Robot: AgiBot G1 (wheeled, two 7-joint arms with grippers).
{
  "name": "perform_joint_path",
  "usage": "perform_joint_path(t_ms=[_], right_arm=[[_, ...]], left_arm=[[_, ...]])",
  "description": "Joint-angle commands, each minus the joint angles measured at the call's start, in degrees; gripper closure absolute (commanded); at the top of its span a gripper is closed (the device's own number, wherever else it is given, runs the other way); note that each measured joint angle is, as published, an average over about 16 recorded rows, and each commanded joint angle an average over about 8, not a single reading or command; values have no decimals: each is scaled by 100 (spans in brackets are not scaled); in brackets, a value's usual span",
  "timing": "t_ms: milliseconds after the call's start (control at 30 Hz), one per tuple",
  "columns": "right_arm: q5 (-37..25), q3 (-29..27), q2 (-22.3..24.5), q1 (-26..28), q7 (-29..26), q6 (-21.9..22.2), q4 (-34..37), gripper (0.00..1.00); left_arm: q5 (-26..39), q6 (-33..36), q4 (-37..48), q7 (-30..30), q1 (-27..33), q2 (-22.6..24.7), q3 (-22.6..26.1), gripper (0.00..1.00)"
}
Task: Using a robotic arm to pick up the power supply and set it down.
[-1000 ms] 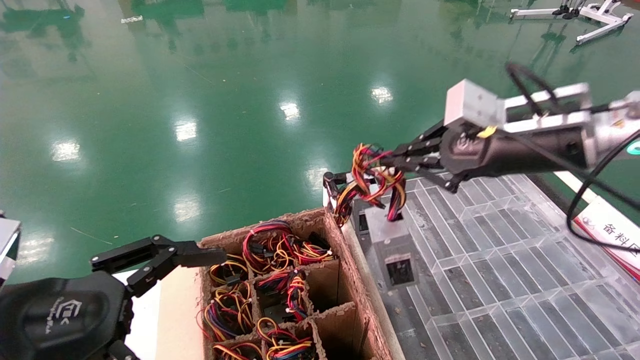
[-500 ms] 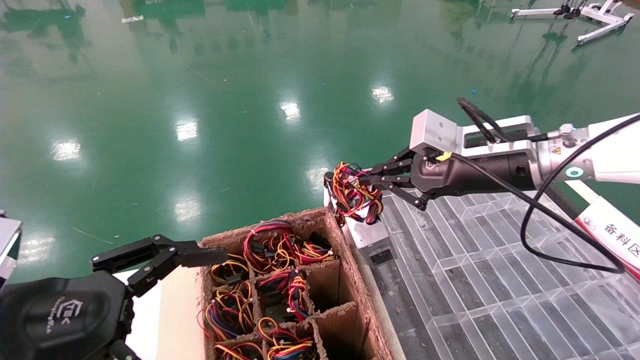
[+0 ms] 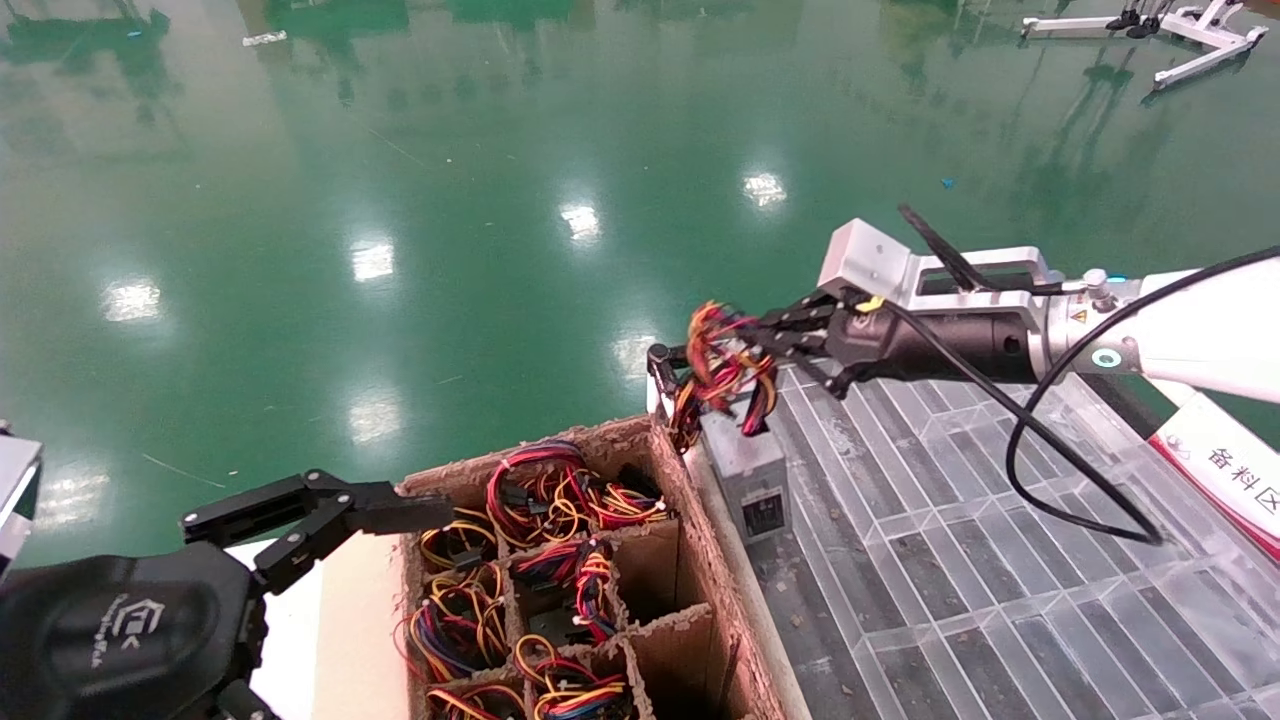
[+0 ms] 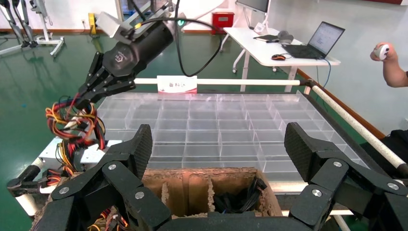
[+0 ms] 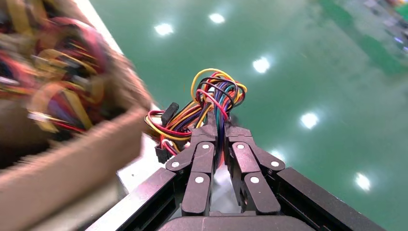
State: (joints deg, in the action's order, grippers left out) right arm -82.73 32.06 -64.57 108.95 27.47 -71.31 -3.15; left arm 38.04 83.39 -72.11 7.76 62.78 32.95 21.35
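Observation:
My right gripper (image 3: 762,336) is shut on the red, yellow, orange and black wires (image 3: 718,368) of the power supply (image 3: 752,472). The grey metal box hangs below the wires, its black socket facing me, at the left edge of the clear tray (image 3: 1000,560). I cannot tell whether it touches the tray. In the right wrist view the gripper (image 5: 219,126) pinches the wire bundle (image 5: 217,94) between its fingertips. My left gripper (image 3: 330,512) is parked low on the left beside the cardboard box (image 3: 700,560). In its own view the left gripper (image 4: 219,144) is open and holds nothing.
The divided cardboard box holds several more wire bundles (image 3: 540,500). The clear tray is split into many shallow cells. A red and white sign (image 3: 1220,470) lies at its right edge. Green floor lies beyond. A desk with a laptop (image 4: 317,41) stands farther off.
The right arm dropped and moved left with the power supply, then rose slightly. The grey box swung closer to the cardboard box's edge. The left arm has stayed still.

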Motion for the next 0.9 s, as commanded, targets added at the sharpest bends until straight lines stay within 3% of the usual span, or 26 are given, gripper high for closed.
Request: perform_joint_path(t_ms=[33,133,200,400,467,900], right_arm=[[26,-24,-14,-41,71,270,94,100],[62,-53,-12,-125,137,524,172,100],[89,-73,-2,-177,166,617,214,90],[166,-125,31,-274,209,723,292,16],[183,-135,37,-288,216,739,306,0],[187,-136,43,-296,216,724,303,0]], left_arm=[[0,0,0,0,0,0,0,0],[0,0,0,0,0,0,0,0],[0,0,0,0,0,0,0,0],[-1,-1,1,0,0,0,0,0],[-1,-1,1,0,-1,-1,0,0],[-1,-2,1,0,-1,-1,0,0]])
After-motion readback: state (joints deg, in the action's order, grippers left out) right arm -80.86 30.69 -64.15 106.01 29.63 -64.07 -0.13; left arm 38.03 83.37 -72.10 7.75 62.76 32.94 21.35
